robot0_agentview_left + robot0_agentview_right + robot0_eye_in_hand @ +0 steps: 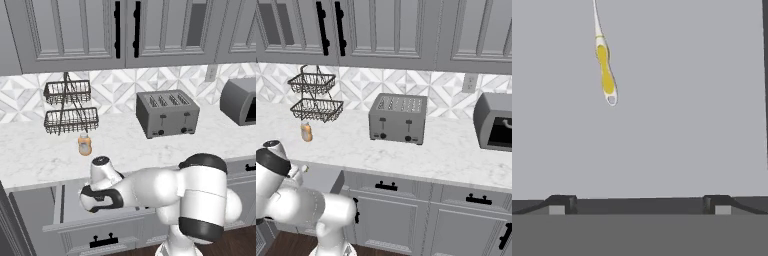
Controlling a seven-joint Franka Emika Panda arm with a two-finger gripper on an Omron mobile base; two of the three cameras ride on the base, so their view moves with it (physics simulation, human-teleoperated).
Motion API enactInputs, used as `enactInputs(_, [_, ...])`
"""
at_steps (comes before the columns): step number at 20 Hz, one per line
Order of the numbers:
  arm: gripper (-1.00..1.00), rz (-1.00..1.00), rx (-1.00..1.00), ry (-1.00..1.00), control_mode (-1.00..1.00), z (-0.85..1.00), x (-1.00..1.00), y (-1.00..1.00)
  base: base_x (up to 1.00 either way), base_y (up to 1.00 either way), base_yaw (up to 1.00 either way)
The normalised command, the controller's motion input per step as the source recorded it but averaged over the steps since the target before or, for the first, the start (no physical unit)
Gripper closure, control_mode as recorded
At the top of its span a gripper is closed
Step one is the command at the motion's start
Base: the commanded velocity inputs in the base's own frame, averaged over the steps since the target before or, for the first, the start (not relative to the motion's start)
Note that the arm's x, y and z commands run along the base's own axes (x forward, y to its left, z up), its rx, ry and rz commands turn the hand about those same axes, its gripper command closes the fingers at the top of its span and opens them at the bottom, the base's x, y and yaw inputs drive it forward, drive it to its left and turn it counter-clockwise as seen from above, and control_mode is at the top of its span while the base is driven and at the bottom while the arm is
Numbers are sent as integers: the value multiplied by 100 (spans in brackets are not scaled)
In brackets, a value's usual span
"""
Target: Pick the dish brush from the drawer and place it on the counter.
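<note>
The dish brush (606, 70) lies flat on the grey floor of the drawer (677, 110), at the upper left of the hand view. Its yellow handle ends nearest my fingers, and its head runs off the top edge. My gripper (639, 205) is open above the drawer floor, with its fingertips (562, 204) wide apart and nothing between them. The brush is well ahead of the fingers and left of their midline. The drawer (70, 207) stands pulled out below the white marble counter (40, 150), and my arm reaches down into it.
On the counter stand a squat orange bottle (84, 144), a two-tier wire basket rack (70, 107), a grey toaster (166, 113) and a dark appliance (240, 100) at the right. The drawer's right wall (764, 75) shows as a dark line. Closed grey drawers (386, 210) lie to the right.
</note>
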Motion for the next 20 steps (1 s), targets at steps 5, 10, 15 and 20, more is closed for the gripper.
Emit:
enactInputs(5, [-100, 8, -3, 0, -100, -19, 18, 18, 0, 0, 0])
enactInputs(10, [-100, 6, -6, 0, -100, -22, 17, 18, 0, 0, 0])
enactInputs(15, [-100, 1, -3, 0, -100, -16, 10, 4, 0, 0, 0])
enactInputs(20, [-100, 0, 0, -1, -100, -7, 22, 2, 0, 0, 0])
